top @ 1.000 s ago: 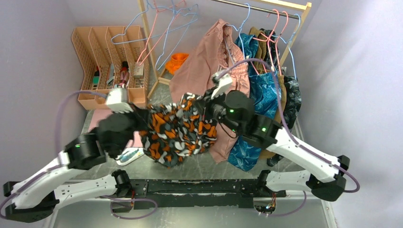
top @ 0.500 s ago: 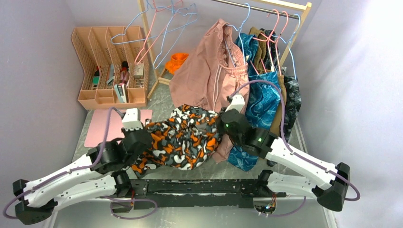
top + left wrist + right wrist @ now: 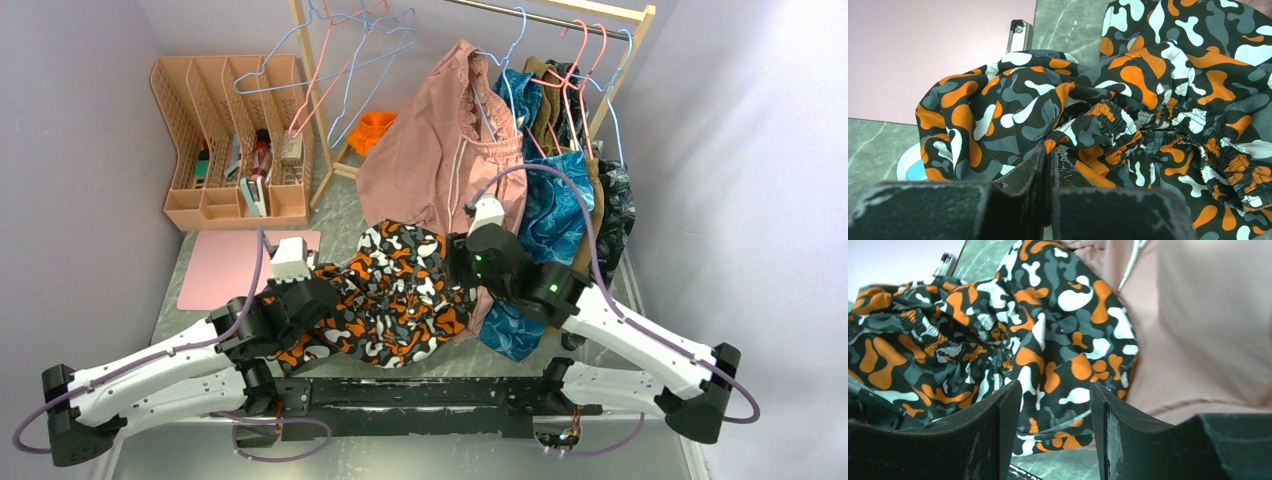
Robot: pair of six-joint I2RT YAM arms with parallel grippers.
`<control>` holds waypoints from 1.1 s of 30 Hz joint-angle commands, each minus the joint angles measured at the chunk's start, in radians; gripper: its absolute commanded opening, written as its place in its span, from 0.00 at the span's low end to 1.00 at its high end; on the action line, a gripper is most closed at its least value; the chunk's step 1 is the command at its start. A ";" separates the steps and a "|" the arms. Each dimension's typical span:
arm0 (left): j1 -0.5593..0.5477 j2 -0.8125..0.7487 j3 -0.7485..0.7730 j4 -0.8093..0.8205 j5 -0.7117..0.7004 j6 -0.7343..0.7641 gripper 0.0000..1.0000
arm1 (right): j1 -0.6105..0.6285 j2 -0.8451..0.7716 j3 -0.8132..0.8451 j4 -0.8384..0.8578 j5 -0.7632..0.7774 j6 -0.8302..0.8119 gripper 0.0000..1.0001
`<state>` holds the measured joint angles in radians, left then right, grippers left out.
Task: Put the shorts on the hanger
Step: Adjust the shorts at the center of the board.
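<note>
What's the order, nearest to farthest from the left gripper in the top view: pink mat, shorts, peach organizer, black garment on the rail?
From the left gripper:
1. shorts: clamped in it, spreading to its right.
2. pink mat: on the table just to its left.
3. peach organizer: back left, by the wall.
4. black garment: far right end of the rail.

A small lab test booth: plain lilac walls [image 3: 90, 180], a clothes rack [image 3: 560, 15], and a marbled tabletop [image 3: 345, 215].

No legible lettering, number or sign in any view; items in far-left peach lattice plastic organiser [image 3: 182, 115] too small to tell.
</note>
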<state>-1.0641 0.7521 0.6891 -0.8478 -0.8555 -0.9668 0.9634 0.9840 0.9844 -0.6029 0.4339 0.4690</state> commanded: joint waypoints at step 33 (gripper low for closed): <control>0.003 -0.035 0.008 0.018 0.021 -0.041 0.07 | 0.319 0.568 0.064 -0.104 0.230 -0.001 0.62</control>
<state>-1.0641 0.7372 0.6888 -0.8387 -0.8330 -0.9886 1.2785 1.5211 1.0584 -0.6441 0.5465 0.4252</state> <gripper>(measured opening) 0.079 0.623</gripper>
